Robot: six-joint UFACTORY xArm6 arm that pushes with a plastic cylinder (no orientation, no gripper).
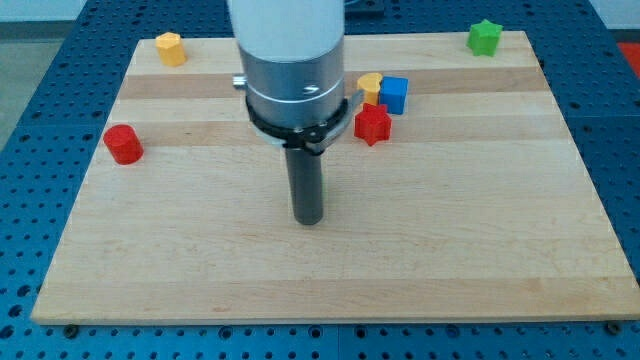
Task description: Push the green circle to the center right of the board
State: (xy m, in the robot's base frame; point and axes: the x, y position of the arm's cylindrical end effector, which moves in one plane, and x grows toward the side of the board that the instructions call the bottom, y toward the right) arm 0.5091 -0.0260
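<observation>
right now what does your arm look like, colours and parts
My arm comes down from the view's top as a wide white cylinder, then a silver metal collar with a small screw hole and a black ring clamp below it. It ends in a straight dark rod; my tip is blunt and round. No cables or markings show.

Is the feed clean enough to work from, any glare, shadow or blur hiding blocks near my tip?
Camera view: even lighting, soft glare on the arm's metal collar, only faint shadow beside my tip. Sharp focus: red star, blue cube, green star read clearly. The arm blocks the board's top middle; no green circle shows.
</observation>
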